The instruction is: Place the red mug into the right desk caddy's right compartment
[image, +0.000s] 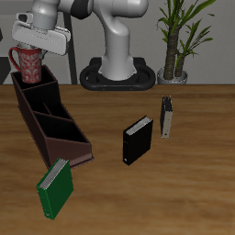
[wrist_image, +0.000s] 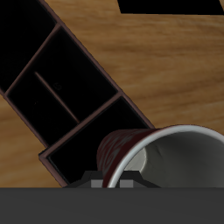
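Exterior view: we find the gripper (image: 30, 51) held above the far end of the right desk caddy (image: 48, 121), with the red mug (image: 29, 62) hanging beneath it. The mug is upright, its loop handle turned outward past the caddy's far end, and its base sits just above the rim of the right compartment (image: 38, 94), the squarish section at the back end of the box. We cannot tell whether the base has gone below the rim line. The fingers are hidden by the white gripper body and the mug, yet the mug is off the table and carried, so we record the gripper as pinched on the mug.

The caddy lies lengthwise on the wooden table (image: 174, 184), running from the back toward the front edge. Its sections appear dark and we see nothing inside them. A green book (image: 55, 188) leans just beside the caddy's near end. A small black book (image: 136, 140) stands upright well apart from the caddy, and a grey book (image: 166, 117) stands farther back, near the black book.

Wrist view: we see the red mug (wrist_image: 162, 153) close to the lens, its pale inside bare, with the caddy (wrist_image: 105, 107) below it, all compartments dark and showing no contents.
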